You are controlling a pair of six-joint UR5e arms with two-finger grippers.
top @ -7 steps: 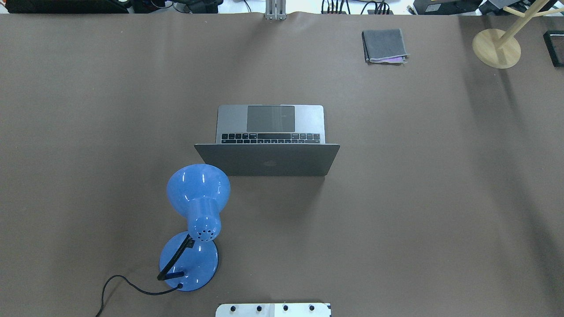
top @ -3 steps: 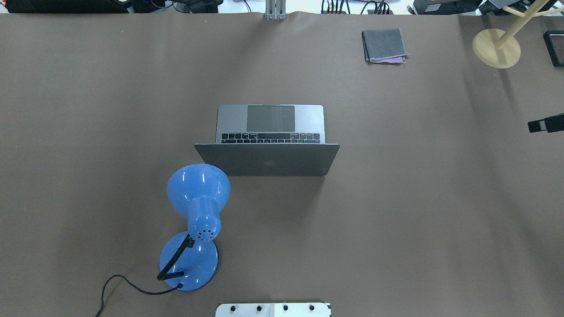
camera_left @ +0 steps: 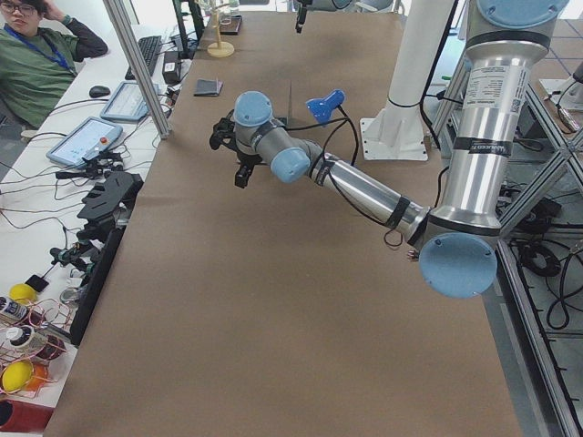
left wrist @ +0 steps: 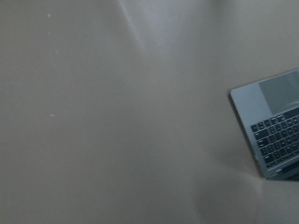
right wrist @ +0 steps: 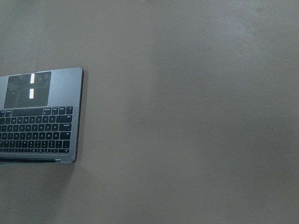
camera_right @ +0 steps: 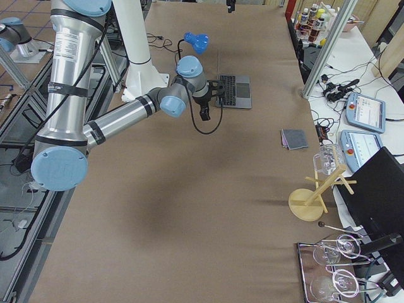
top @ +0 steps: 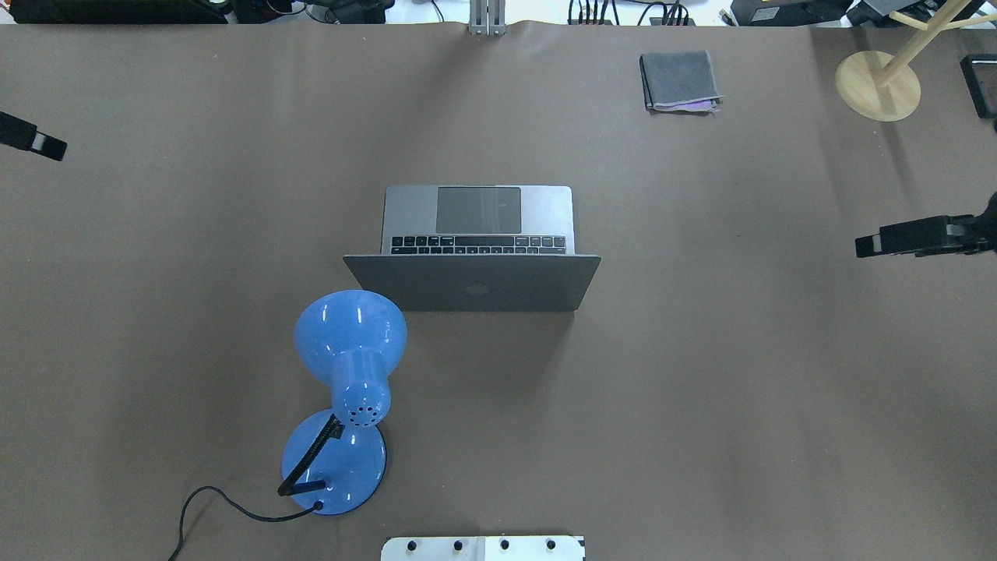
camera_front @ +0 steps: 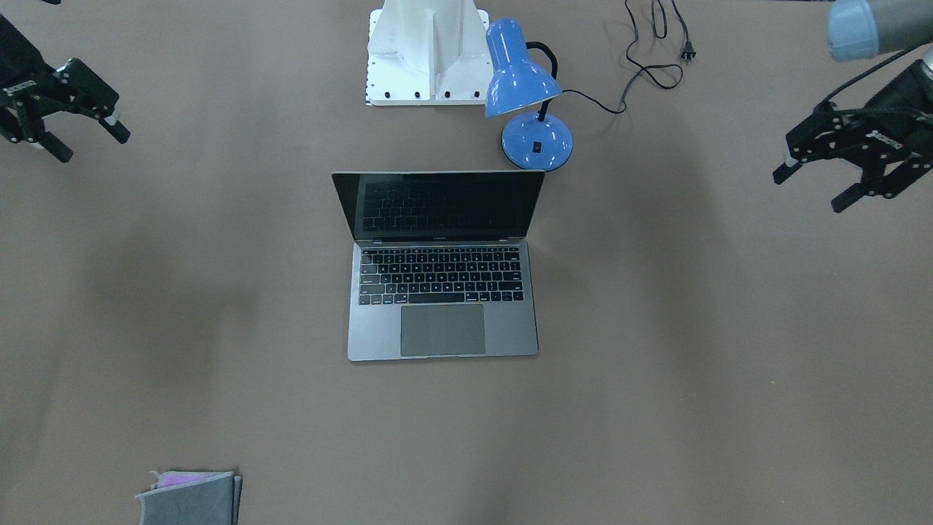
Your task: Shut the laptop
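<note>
The space-grey laptop (camera_front: 443,292) stands open in the middle of the table, its black screen upright and its lid (top: 472,284) towards the robot's base. It also shows in the left wrist view (left wrist: 275,130), the right wrist view (right wrist: 42,116) and the exterior right view (camera_right: 235,91). My left gripper (camera_front: 809,191) is open and empty, far off the laptop's side, at the overhead view's left edge (top: 47,146). My right gripper (camera_front: 95,146) is open and empty, far off the other side (top: 864,247).
A blue desk lamp (top: 350,351) with a black cord stands close to the lid's left corner (camera_front: 521,80). A folded grey cloth (top: 679,80) and a wooden stand (top: 878,86) are at the far right. The robot's white base (camera_front: 426,51) is behind the laptop.
Both grippers have come into the overhead view: the right one moved in from the right edge towards the laptop, the left one appeared at the left edge. The laptop has not moved.
</note>
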